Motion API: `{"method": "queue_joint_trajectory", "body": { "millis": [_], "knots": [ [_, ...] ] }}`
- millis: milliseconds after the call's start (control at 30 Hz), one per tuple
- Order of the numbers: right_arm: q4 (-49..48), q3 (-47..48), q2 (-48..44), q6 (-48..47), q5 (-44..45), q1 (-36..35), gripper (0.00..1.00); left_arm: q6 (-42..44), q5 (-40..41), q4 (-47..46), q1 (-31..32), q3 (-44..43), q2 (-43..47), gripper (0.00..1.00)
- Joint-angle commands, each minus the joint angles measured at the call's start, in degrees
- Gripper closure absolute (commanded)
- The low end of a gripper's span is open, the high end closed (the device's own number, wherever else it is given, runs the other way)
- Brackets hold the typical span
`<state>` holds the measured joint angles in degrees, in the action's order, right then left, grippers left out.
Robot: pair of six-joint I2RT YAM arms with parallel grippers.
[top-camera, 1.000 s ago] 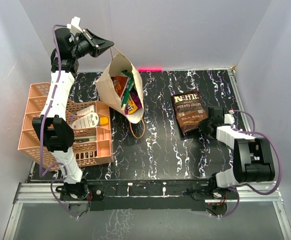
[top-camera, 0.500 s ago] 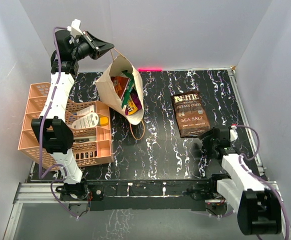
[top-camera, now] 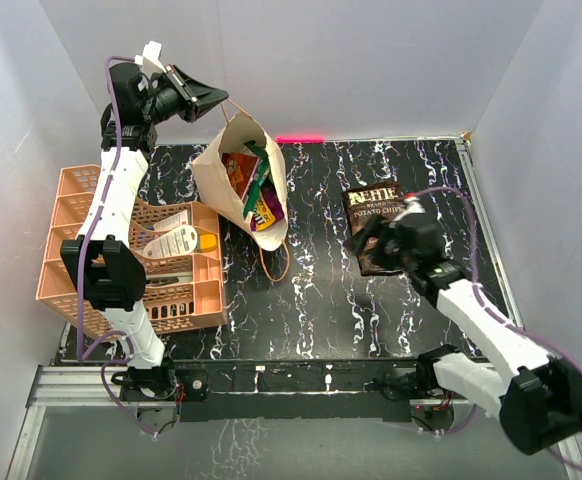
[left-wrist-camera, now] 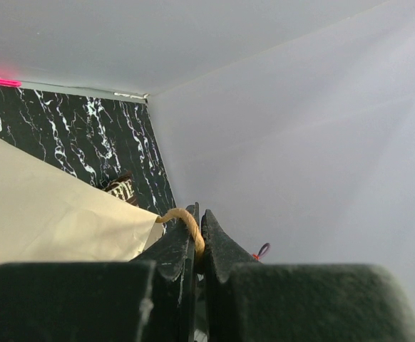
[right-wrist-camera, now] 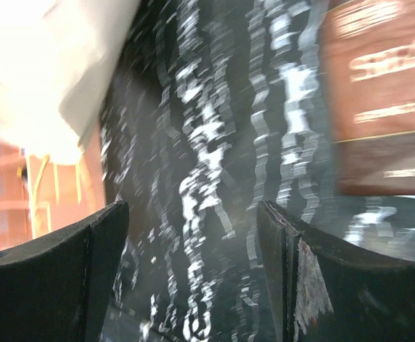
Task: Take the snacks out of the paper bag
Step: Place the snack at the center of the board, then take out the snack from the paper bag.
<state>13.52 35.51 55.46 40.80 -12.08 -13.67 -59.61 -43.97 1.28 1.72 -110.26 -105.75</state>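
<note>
At back left, left jaws pinching paper bag [top-camera: 221, 170] handle [left-wrist-camera: 187, 220], snacks [top-camera: 255, 196] half hidden, right jaws released

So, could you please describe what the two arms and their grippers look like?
The left arm and right arm have white link shells, black joint housings and a thin purple cable looping alongside. The left gripper and right gripper are black, with two tapering, wedge-shaped fingers.

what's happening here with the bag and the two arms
The left hand is shut on a handle of the paper bag, holding its mouth up and open. Several snack packets sit inside. The right hand is open and empty, low over the table, by a brown chip packet lying flat there.
</note>
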Motion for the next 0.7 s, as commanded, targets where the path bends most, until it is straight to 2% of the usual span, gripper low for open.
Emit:
{"method": "queue_joint_trajectory", "body": {
  "millis": [0,100,200,333,467,667],
  "knots": [
    [-7.1,8.9,4.6,3.5,8.4,-18.4,0.27,-1.1,-0.7,-1.3,-0.7,0.5,4.6,1.00],
    [-8.3,16.5,11.8,4.0,14.7,-27.8,0.29,-1.2,-0.3,-1.6,-0.7,1.1,5.0,1.00],
    [-7.9,25.2,18.7,2.3,20.5,-33.5,0.30,-1.5,-0.4,-1.8,-0.7,1.6,5.0,1.00],
    [-13.4,31.2,24.2,1.6,21.6,-35.2,0.39,-1.4,-0.8,-1.8,-0.7,2.4,5.5,1.00],
    [-14.3,37.0,29.6,1.5,23.6,-35.2,0.55,-1.4,-1.0,-2.0,-0.7,3.0,5.9,1.00],
    [-13.2,43.0,36.5,2.9,33.0,-35.5,0.63,-1.7,-1.5,-2.2,-0.7,3.0,6.0,1.00]
  ]
}}
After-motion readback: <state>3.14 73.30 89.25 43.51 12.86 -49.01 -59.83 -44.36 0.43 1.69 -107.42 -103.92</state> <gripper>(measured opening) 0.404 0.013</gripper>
